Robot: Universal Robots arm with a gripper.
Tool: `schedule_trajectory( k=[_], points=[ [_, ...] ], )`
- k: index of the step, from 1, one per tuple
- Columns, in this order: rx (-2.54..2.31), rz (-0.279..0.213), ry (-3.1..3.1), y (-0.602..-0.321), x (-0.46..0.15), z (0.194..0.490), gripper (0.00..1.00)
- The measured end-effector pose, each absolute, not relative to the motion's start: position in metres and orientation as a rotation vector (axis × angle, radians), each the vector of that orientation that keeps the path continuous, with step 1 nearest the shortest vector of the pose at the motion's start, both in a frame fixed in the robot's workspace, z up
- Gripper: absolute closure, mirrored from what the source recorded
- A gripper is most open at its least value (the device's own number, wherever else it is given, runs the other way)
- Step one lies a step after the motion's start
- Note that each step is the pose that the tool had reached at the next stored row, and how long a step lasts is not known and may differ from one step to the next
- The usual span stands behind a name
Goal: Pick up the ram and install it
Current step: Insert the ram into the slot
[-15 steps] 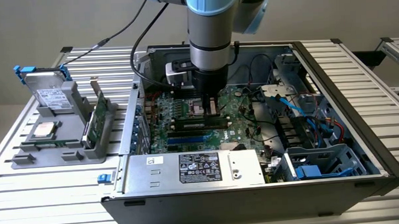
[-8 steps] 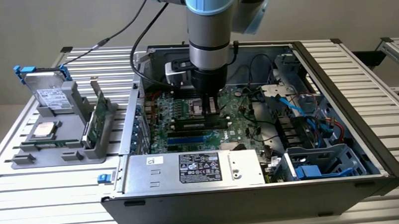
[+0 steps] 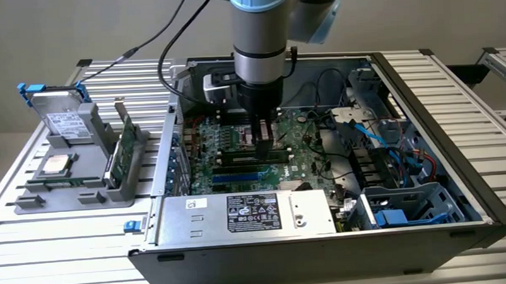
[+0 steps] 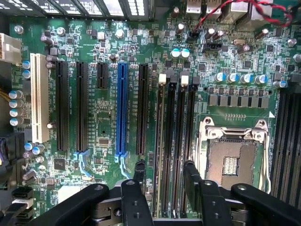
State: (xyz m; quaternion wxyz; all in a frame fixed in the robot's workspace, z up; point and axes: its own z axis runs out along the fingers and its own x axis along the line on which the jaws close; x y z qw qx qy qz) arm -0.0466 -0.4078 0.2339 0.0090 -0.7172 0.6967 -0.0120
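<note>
Black gripper fingers fill the foreground of the wrist view, spread apart and holding nothing, with the gripper poised over the memory slots. Between them lies the ram, a long, narrow dark stick seated in one of the black slots beside the open silver processor socket. In the exterior view the gripper hangs straight down over the green motherboard inside the open black computer case, with the ram lying in its slot just below. Around it sit a blue expansion slot, a silver power supply, blue cables, and, outside the case toward the exterior view's left, a grey parts tray holding an upright green card.
</note>
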Motion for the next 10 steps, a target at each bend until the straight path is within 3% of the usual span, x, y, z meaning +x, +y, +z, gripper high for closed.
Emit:
schedule_trajectory(
  k=[1,3,4,6,10],
  points=[
    [-2.241,-0.036,2.177,-0.4078,-0.0468,0.236,0.56],
    [-2.242,-0.033,2.178,-0.4079,-0.0473,0.2394,0.69],
    [-2.243,-0.032,2.179,-0.4078,-0.0475,0.2407,0.69],
    [-2.244,-0.028,2.18,-0.4079,-0.0477,0.2431,0.82],
    [-2.242,-0.022,2.178,-0.4079,-0.0476,0.2438,0.9]
  ],
)
